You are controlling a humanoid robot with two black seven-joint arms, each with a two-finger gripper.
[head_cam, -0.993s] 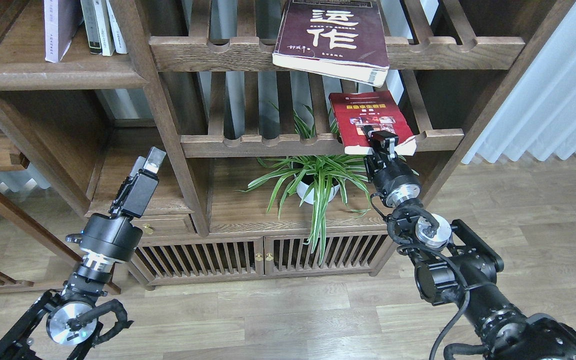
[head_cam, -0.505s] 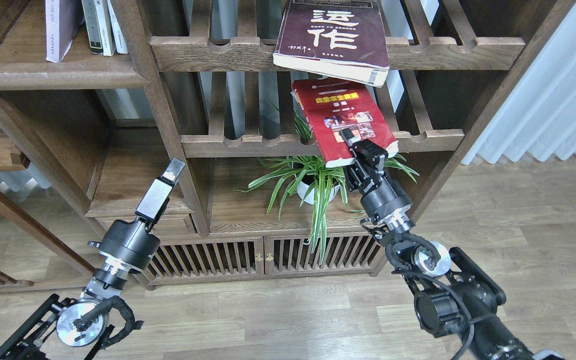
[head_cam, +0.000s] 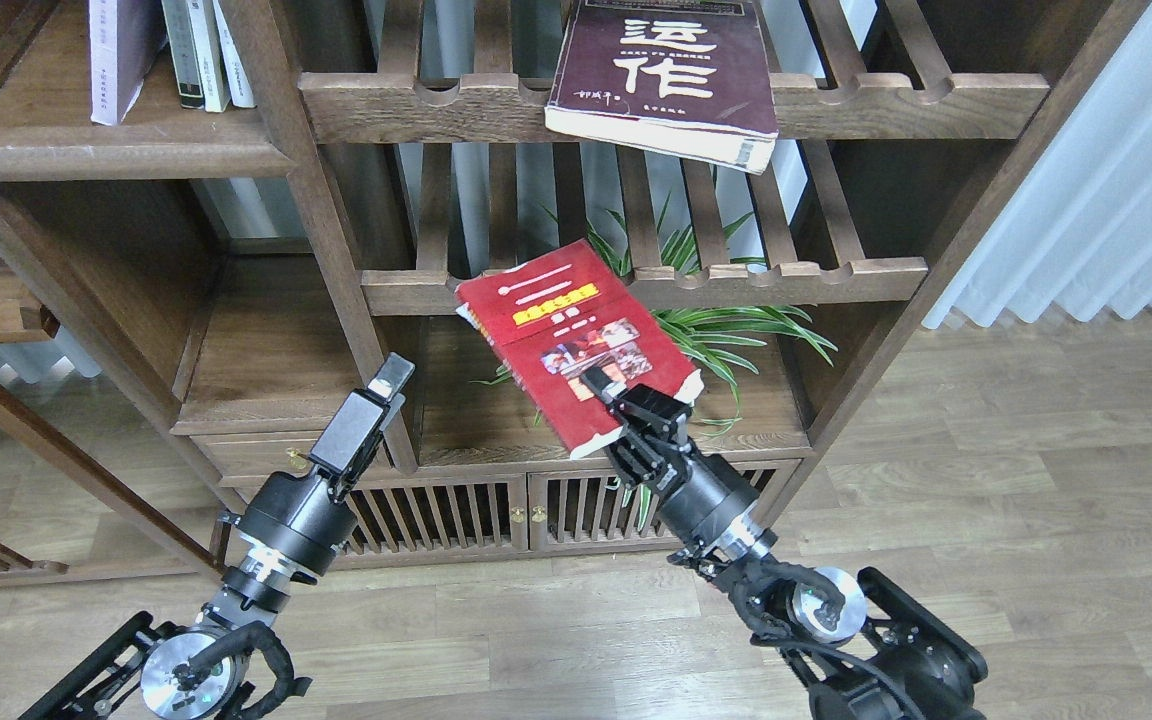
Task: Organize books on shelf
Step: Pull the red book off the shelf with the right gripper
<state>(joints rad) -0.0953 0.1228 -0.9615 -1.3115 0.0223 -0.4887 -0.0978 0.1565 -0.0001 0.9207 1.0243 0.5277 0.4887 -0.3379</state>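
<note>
The right gripper (head_cam: pixel 626 395) is clamped on the near edge of the red paperback with a yellow title band and photos (head_cam: pixel 571 340), holding it in the air, tilted, in front of the slatted wooden rack with a scalloped front rail (head_cam: pixel 786 280) and above the green spider plant in a white pot (head_cam: pixel 736 335). The book touches no board. The left gripper (head_cam: pixel 376 400) carries nothing and points up toward the upright wooden post (head_cam: pixel 336 250); whether its 2 fingers are open or pressed together, I cannot tell for sure.

The thick maroon paperback with big white characters (head_cam: pixel 671 75) lies flat on the upper slatted rack, its near corner jutting past the front rail. The pale lavender-white paperback (head_cam: pixel 116 55) stands on the solid dark-brown shelf board with a rounded front edge (head_cam: pixel 116 155), at its front middle, near the thin white and grey-spined upright books (head_cam: pixel 206 50).
</note>
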